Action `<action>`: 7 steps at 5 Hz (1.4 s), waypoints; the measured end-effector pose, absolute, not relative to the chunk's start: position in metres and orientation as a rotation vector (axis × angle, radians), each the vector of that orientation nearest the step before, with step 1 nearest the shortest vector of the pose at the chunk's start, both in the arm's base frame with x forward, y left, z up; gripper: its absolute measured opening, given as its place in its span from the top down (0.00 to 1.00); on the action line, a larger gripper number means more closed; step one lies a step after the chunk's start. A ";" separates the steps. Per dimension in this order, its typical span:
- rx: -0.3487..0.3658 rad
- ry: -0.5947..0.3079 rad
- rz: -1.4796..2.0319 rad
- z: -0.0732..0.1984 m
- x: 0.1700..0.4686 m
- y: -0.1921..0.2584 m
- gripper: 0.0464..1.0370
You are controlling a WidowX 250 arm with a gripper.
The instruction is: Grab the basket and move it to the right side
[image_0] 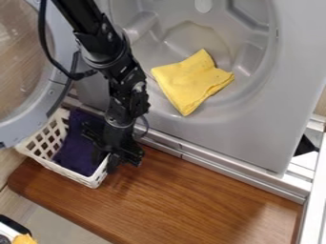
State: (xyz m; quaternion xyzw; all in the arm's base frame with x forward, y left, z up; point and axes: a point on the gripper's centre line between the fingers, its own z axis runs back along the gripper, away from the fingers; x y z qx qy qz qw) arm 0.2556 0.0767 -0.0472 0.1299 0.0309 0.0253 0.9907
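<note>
Basket (pixel 45 141), white and latticed, sits at the left end of the wooden board (pixel 168 195), just beside the appliance front. A dark purple cloth (pixel 71 147) lies inside. The gripper (pixel 119 161) is at the basket's near right corner, close against the rim. State of jaws: closed on the rim; the hold itself is unconfirmed.

Step in hand, as judged: securing the rim before transfer. Recommended practice: set the jaws astride the wall, clear of the cloth, and confirm the hold with a slight tug. Carry or slide the basket level toward the board's right end, parallel to the metal rail (pixel 223 167). A corner hold may let the basket swing or tip; low speed is advised. The round door (pixel 47 107) stands close behind and warrants clearance.

Markings: no brand, label or lettering is legible.
</note>
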 end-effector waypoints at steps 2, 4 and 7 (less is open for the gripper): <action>0.267 0.067 0.035 -0.044 0.257 0.072 0.91; 0.282 0.015 -0.032 -0.008 0.267 0.048 0.94; 0.249 -0.062 -0.037 0.028 0.268 -0.010 0.94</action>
